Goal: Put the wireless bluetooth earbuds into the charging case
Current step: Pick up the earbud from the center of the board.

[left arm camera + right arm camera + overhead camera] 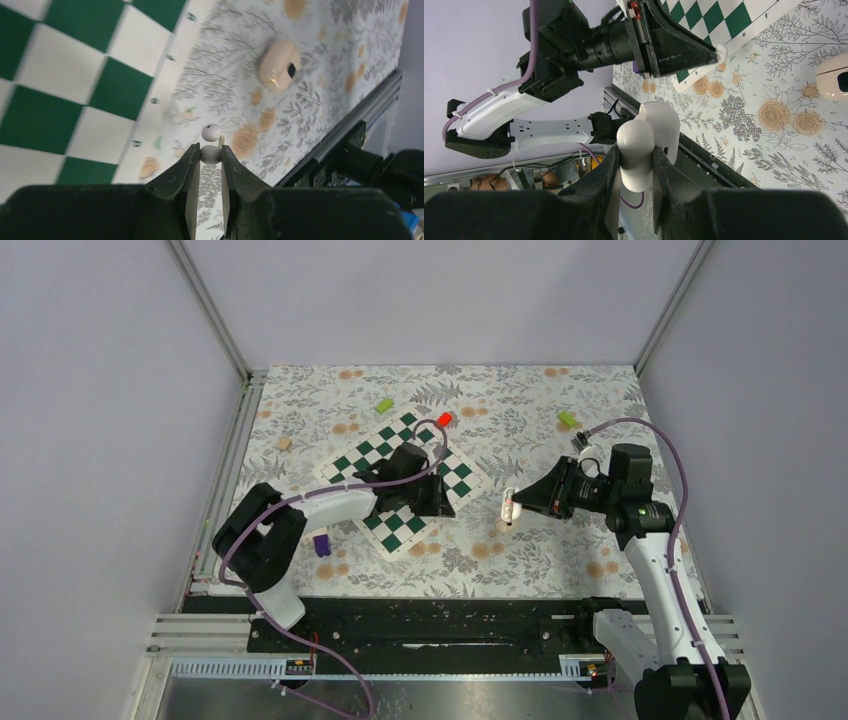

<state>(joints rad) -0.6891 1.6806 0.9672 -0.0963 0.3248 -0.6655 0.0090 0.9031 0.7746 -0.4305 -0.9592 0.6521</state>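
Left wrist, left fingers (pixel 192 161) pinching smooth white oval earbud (pixel 211 154), right fingers (pixel 610 167) clamping open white charging case, beige rounded case (pixel 279 64)

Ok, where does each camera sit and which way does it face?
Top: above and behind the bases, facing down on the table; left arm and right arm show.
Left wrist: on the left arm, facing down past the left tool, shut on an earbud, to the beige case.
Right wrist: on the right arm, facing across past the right tool, shut on the open white charging case, toward the left arm.
Shared: both wrist views catch the beige case and chessboard.
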